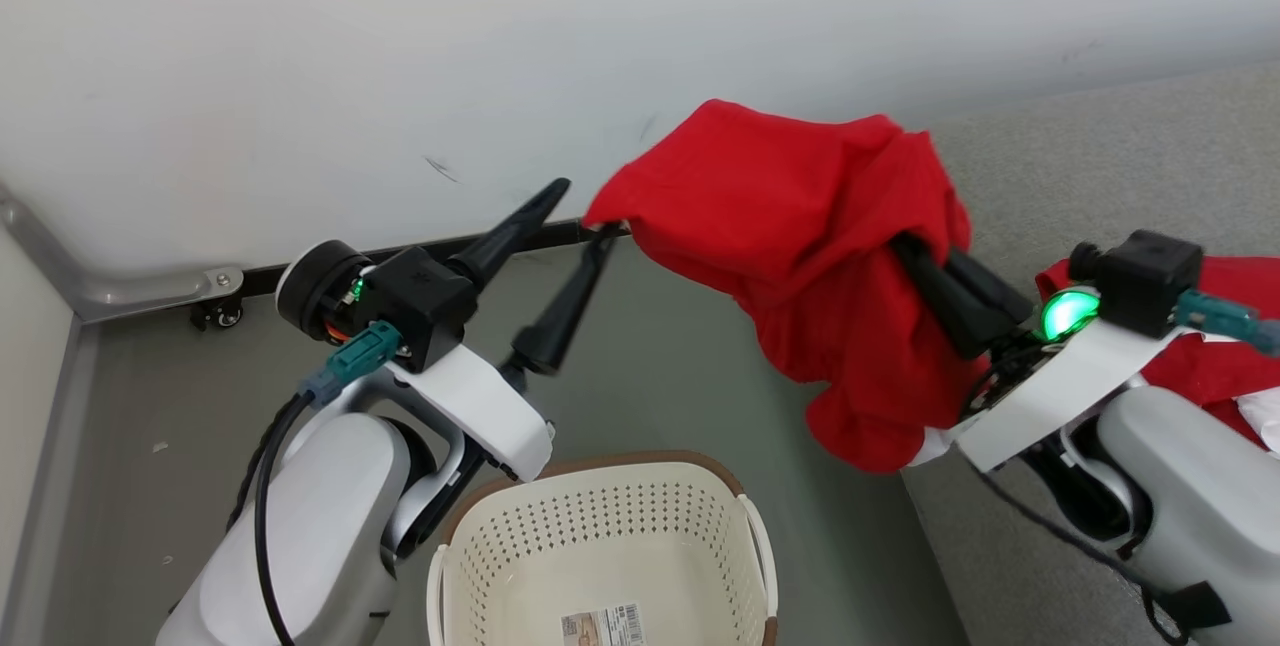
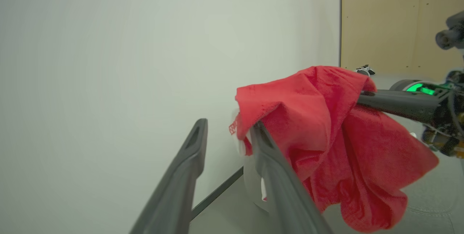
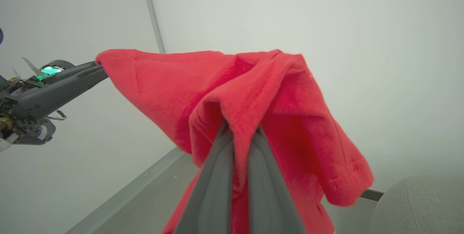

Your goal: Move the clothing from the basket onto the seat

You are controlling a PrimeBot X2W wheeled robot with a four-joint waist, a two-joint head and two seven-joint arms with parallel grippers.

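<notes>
A red garment (image 1: 800,226) of the clothing hangs in the air over the floor, just left of the grey seat (image 1: 1050,156). My right gripper (image 1: 905,248) is shut on it, with fabric bunched between the fingers (image 3: 217,176) in the right wrist view (image 3: 241,129). My left gripper (image 1: 584,211) is open at the garment's left corner; the cloth (image 2: 326,136) drapes over one finger (image 2: 275,176) and the gap between the jaws is empty. Another red garment (image 1: 1220,366) with white trim lies on the seat behind my right wrist. Below, the basket (image 1: 600,463) holds no clothing.
A white wall (image 1: 500,46) rises close behind both grippers, with a dark baseboard and a small caster (image 1: 215,311) at its foot. Grey-green floor (image 1: 680,366) lies between the basket and the wall. A wooden panel (image 2: 398,20) stands beyond the seat.
</notes>
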